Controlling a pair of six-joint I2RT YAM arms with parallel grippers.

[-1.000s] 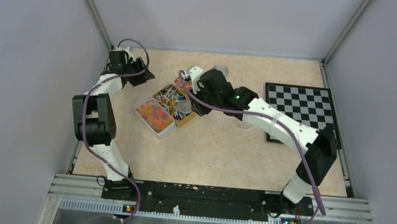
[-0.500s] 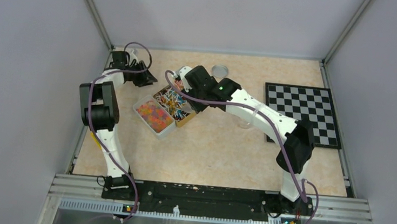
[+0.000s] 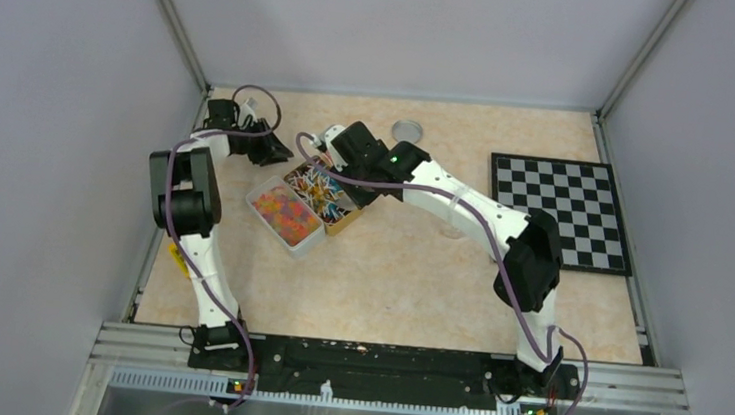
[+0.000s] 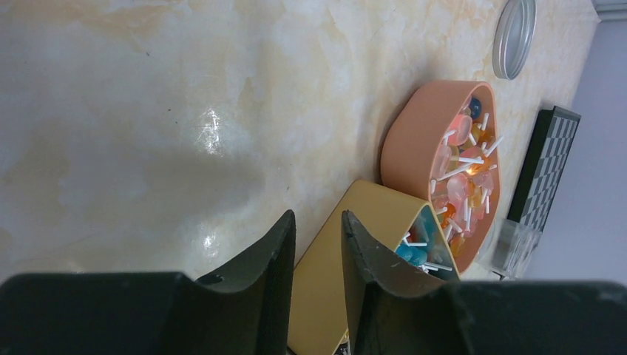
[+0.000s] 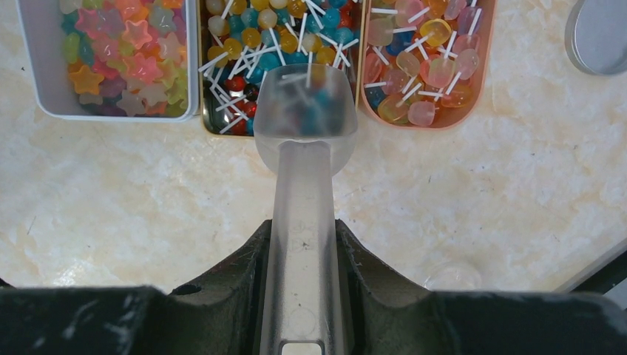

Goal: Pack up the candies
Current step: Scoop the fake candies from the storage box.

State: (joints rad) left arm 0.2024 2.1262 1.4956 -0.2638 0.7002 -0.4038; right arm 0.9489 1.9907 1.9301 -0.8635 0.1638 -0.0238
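- A white tray (image 3: pixel 302 246) of candies (image 3: pixel 283 210) sits on the table (image 3: pixel 386 290).
- The left gripper (image 3: pixel 268 151) hovers just behind the tray.
- The right gripper (image 3: pixel 334 158) hangs behind-right of it, over a yellow box (image 3: pixel 343 222).
- A checkerboard (image 3: pixel 559 212) lies far right of the tray.

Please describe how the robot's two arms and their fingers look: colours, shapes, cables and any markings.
The left arm and right arm have white links and bulky black joints. A purple cable loops along each. A small green light glows on the right one. The left fingers and right fingers are black, curved and tapering.
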